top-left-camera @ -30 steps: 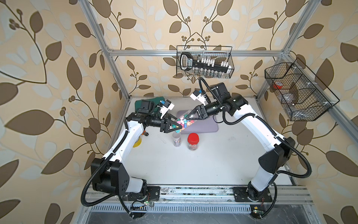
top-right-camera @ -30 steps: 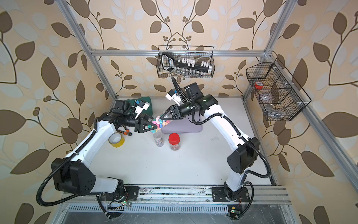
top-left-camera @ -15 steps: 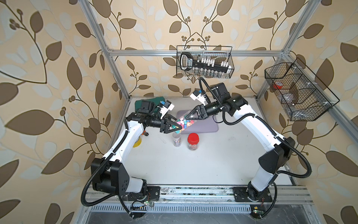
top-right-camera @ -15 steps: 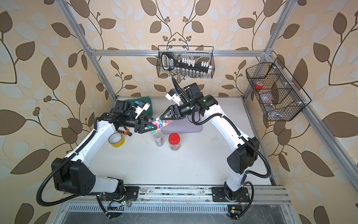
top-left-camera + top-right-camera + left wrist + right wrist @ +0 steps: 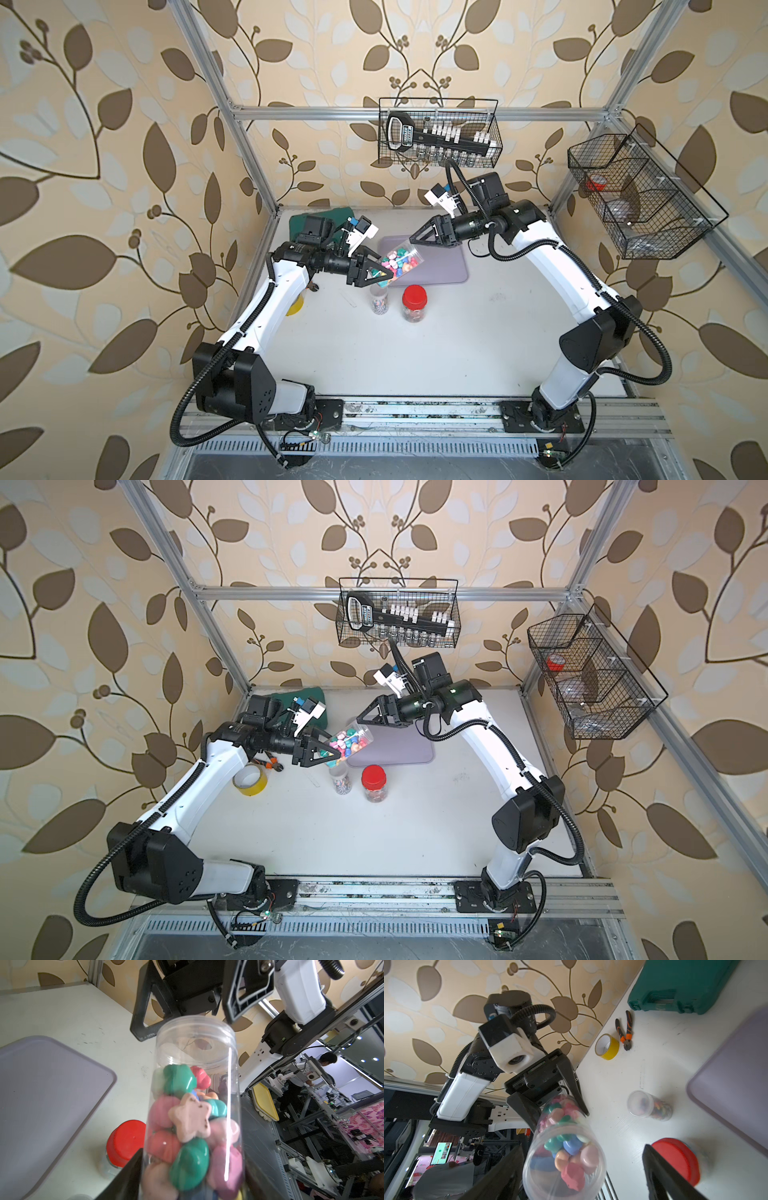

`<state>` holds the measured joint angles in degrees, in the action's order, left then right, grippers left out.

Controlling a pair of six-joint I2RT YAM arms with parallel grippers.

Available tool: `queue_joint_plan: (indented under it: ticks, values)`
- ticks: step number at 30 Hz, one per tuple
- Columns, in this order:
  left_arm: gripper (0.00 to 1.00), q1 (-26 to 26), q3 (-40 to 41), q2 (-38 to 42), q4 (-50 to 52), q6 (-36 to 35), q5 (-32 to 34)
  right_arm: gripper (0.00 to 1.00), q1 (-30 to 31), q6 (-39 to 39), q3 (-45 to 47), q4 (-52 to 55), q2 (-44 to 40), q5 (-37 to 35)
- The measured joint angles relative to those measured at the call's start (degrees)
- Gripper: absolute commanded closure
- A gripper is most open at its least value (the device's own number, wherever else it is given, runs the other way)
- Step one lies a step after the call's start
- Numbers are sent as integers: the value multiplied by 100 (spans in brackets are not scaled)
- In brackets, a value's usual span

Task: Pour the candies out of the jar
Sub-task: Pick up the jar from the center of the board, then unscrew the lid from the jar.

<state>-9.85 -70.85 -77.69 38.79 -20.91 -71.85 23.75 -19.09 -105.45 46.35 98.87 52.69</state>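
Jar of candies in left tool, right tool seemingly clear

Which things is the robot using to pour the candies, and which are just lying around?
Using: jar, candies inside it, left end effector gripping it, open right end effector by its top end, probably the tray.

Lying around: red-lidded jar, small jar, tape, pliers, green case.
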Motion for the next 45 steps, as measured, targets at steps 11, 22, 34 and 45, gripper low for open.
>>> queue_joint_plan:
  ticks: [11, 22, 34, 45]
  values:
    - [44, -140, 245, 389, -1014, 732, 852, 16, -435, -105, 942, -514, -485, 343]
    - [43, -334, 284, 452, -1355, 1069, 951, 17, -437, -68, 793, -605, -470, 1038]
    - [43, -337, 284, 450, -1335, 1086, 931, 19, -267, 13, 439, -568, -177, 1185]
    - [43, -374, 282, 435, -1292, 1088, 872, 23, -164, 9, 166, -466, 219, 1165]
